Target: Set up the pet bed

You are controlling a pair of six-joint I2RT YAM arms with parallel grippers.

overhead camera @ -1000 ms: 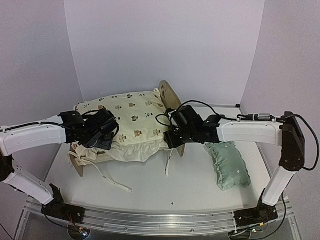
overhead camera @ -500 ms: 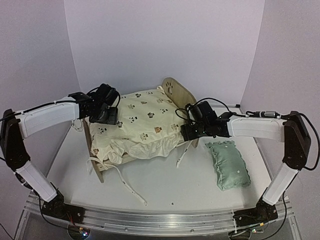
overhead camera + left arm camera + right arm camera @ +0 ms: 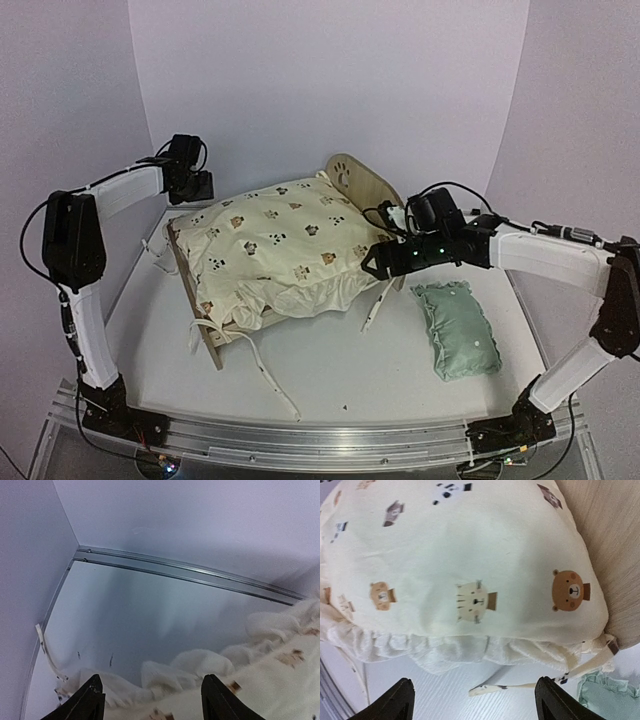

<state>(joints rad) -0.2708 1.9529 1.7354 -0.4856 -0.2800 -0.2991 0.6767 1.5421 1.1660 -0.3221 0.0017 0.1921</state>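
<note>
The pet bed (image 3: pixel 346 184) stands at mid-table, its arched wooden headboard with the paw cutout at the far right end. A cream bear-print cushion (image 3: pixel 275 240) lies on it and hides the base. The cushion's ties (image 3: pixel 262 372) trail onto the table. My left gripper (image 3: pixel 200 188) hovers open at the bed's far-left corner, with nothing between its fingers (image 3: pixel 90 701); the cushion's printed top and frill (image 3: pixel 197 666) lie below it. My right gripper (image 3: pixel 378 262) is open beside the bed's near-right side by the headboard (image 3: pixel 607 545), over the cushion (image 3: pixel 470 565) edge and a loose tie (image 3: pixel 520 686).
A mint green pillow (image 3: pixel 458 330) lies on the table to the right of the bed, its frill showing at the corner of the right wrist view (image 3: pixel 607 692). White walls enclose the back and sides. A metal rail (image 3: pixel 300 440) runs along the near edge.
The bed with the cushion has swung round and shifted right. My left gripper has drawn back to the far-left corner. My right gripper has opened wider and pulled right.
</note>
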